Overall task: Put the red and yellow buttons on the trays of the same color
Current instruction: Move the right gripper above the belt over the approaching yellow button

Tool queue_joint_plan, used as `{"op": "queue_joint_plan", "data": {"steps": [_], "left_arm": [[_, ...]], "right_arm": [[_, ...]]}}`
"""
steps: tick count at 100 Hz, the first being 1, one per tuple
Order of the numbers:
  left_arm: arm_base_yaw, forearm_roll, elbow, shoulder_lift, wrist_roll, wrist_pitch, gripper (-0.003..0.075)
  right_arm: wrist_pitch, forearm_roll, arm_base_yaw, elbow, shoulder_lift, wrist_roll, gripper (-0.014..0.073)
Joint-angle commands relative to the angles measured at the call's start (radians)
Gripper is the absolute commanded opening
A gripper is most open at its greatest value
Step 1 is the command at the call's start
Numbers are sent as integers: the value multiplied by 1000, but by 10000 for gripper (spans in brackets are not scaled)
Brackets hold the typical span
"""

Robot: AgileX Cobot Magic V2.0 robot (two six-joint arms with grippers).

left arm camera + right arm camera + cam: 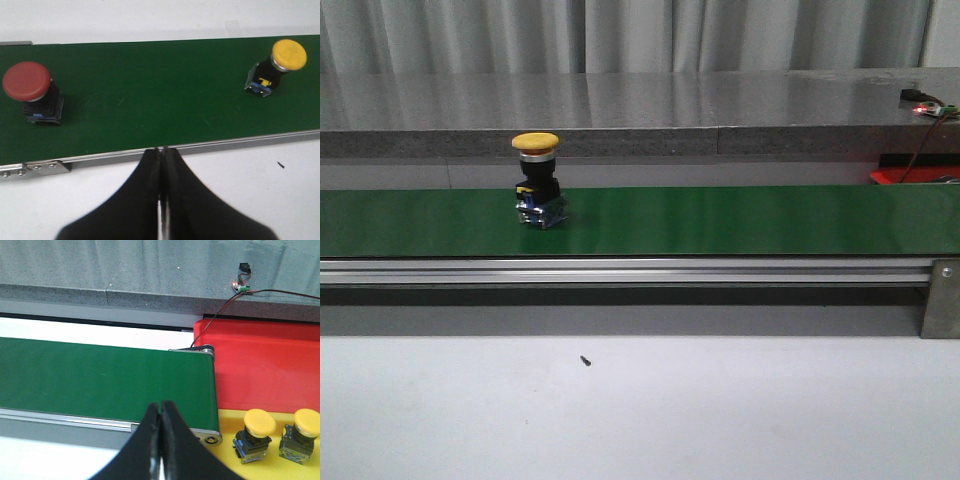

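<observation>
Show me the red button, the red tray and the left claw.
red button (27, 80), left wrist view, on its cap.
red tray (265, 367), right wrist view, bare floor.
left claw (161, 150), left wrist view, between closed tips.

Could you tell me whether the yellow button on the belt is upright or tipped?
Upright: the yellow button stands on its base on the green belt, cap on top.

The front camera looked low across the green belt (720, 220). Both wrist cameras looked down past their closed fingers, sharing that belt.
</observation>
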Motion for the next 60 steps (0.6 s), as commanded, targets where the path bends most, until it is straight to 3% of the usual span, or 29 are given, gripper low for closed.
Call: {"op": "queue_joint_plan", "data": {"steps": [1, 33, 60], "left_arm": [[-34, -30, 24, -79, 1, -106, -20], [-57, -32, 206, -334, 1, -159, -20], [-57, -32, 319, -513, 1, -186, -20]], "right_arm": [[-58, 8, 0, -24, 3, -4, -68], [-5, 3, 0, -48, 33, -4, -68], [97, 3, 4, -217, 229, -4, -68]]}}
